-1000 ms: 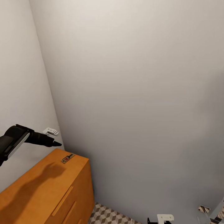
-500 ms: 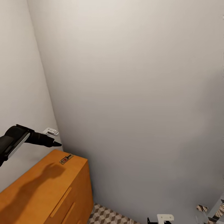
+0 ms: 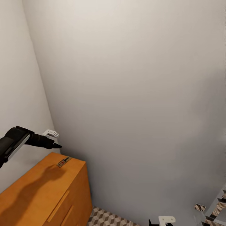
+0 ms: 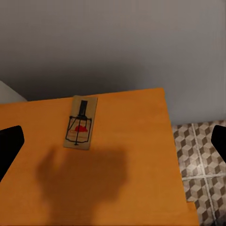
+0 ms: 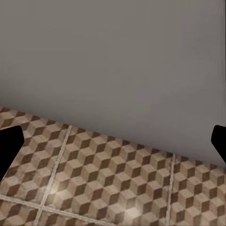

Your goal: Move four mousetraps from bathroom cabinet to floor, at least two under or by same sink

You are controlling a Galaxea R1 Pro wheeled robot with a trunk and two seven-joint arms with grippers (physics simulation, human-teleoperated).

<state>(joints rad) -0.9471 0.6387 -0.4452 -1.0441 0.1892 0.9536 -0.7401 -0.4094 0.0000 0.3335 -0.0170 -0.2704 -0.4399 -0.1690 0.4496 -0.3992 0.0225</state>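
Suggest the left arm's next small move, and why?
Probably lower the left gripper straight down over the mousetrap. Its jaws are wide open and empty, and the trap lies flat on the cabinet top just below, near the back edge, with the gripper's shadow falling beside it.

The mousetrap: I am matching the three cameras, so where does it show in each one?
Head view: mousetrap lies lower left, on the cabinet top near the wall.
Left wrist view: left of centre, flat on the orange top.
Right wrist view: not in it.
Shared landmark: the cube-pattern floor.
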